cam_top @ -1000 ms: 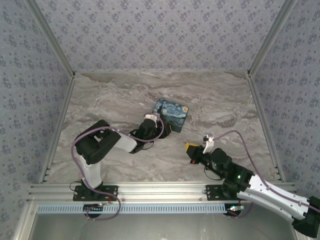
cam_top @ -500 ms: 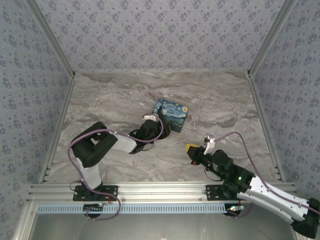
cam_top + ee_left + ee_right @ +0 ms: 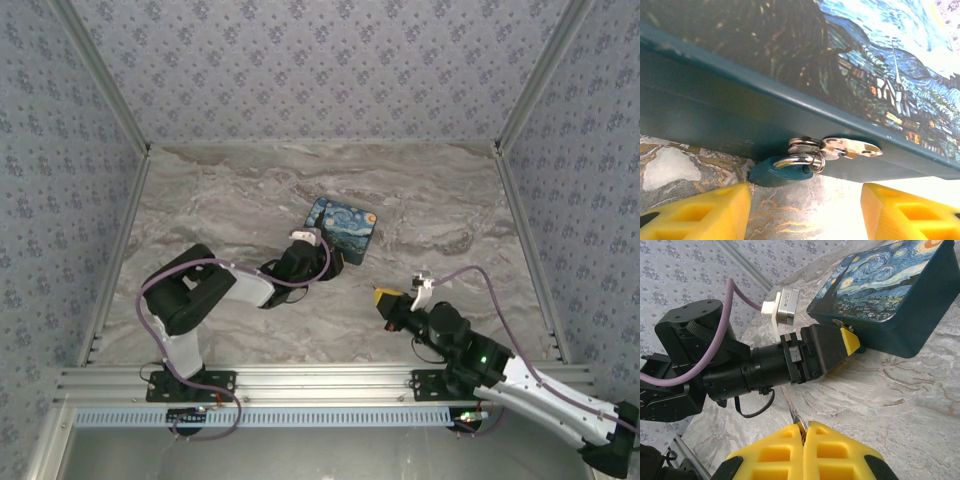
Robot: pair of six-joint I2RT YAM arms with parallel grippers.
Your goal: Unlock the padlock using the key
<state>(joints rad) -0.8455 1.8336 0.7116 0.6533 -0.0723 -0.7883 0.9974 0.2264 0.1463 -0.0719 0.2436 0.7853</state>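
We grip key (image 3: 789,401) in right gripper (image 3: 804,432), fingers closed on it, well apart from blue box (image 3: 880,300). Left gripper (image 3: 805,210) spread wide, empty, flanking padlock (image 3: 796,162) hanging from box-front hasp (image 3: 850,147). We judge lock unopened: insertion and turn left.

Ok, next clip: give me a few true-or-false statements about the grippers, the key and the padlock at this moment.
1. The right gripper is shut on the key. True.
2. The left gripper is clamped on the padlock. False: its fingers stand apart, and the padlock lies ahead of them, ungripped.
3. The key is inserted in the padlock. False: it is held over the table, apart from the blue box.
4. The padlock hangs from a hasp on the blue box's side. True.
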